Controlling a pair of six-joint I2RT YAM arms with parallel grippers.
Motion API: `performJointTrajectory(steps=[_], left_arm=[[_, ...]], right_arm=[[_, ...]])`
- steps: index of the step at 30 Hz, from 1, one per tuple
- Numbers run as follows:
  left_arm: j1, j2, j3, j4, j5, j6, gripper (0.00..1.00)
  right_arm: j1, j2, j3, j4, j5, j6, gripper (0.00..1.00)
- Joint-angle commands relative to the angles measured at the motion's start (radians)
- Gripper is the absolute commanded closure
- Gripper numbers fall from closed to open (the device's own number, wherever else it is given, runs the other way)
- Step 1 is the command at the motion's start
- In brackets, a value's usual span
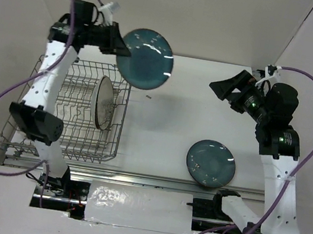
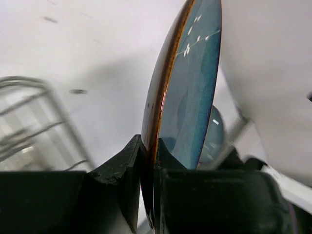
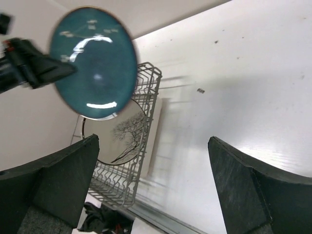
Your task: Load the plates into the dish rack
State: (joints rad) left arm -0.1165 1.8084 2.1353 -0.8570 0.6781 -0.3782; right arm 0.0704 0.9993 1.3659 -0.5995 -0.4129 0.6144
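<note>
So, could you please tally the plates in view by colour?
Dark teal plates: 2 (held plate in the left gripper; flat plate on the table)
Cream plate, standing in the dish rack: 1
Total: 3 plates

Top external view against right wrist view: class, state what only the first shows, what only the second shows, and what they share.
Only top external: a second speckled dark teal round plate lying flat on the white table.
Only right wrist: the tree drawing on the cream ceramic plate.
Both: the left gripper pinching a raised speckled dark teal plate by its rim, the grey wire dish rack holding the cream plate on edge, and the open right gripper.
</note>
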Motion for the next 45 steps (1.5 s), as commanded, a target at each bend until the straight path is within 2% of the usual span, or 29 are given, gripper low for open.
performJointTrajectory(steps=[1, 3, 5, 6, 12, 16, 19, 26, 29, 37, 45], left_arm=[[0.081, -0.205, 0.084, 0.021, -0.176, 0.071, 1.0], [0.151, -0.291, 0.02, 0.042, -0.353, 0.09, 1.0], [0.185, -0.351, -0.052, 0.087, -0.458, 0.108, 1.0], [0.219, -0.403, -0.13, 0.128, -0.547, 0.111, 1.0], [0.351, -0.524, -0.296, 0.229, -0.707, 0.119, 1.0], [0.36, -0.529, -0.343, 0.294, -0.816, 0.24, 1.0], [0.36, -0.527, -0.454, 0.344, -0.877, 0.311, 1.0], [0.368, -0.61, -0.594, 0.339, -0.7, 0.24, 1.0], [0.35, -0.616, -0.629, 0.325, -0.649, 0.268, 1.0], [0.276, -0.621, -0.681, 0.317, -0.672, 0.275, 1.0], [0.215, -0.639, -0.745, 0.34, -0.768, 0.298, 1.0]], right_arm=[[0.008, -0.033, 0.044, -0.071, 0.082, -0.051, 0.01], [0.008, -0.033, 0.033, -0.066, 0.086, -0.059, 0.01], [0.006, -0.024, 0.042, -0.091, 0.085, -0.074, 0.01], [0.005, -0.018, 0.042, -0.098, 0.08, -0.082, 0.01], [0.003, 0.016, 0.013, -0.1, 0.053, -0.079, 0.01], [0.003, 0.056, 0.024, -0.086, 0.014, -0.074, 0.01], [0.003, 0.09, 0.022, -0.074, -0.012, -0.074, 0.01], [0.005, 0.125, 0.013, -0.063, -0.05, -0.082, 0.01], [0.006, 0.124, -0.002, -0.056, -0.053, -0.082, 0.01], [0.008, 0.113, -0.008, -0.052, -0.061, -0.082, 0.01], [0.008, 0.122, -0.008, -0.056, -0.064, -0.076, 0.01]])
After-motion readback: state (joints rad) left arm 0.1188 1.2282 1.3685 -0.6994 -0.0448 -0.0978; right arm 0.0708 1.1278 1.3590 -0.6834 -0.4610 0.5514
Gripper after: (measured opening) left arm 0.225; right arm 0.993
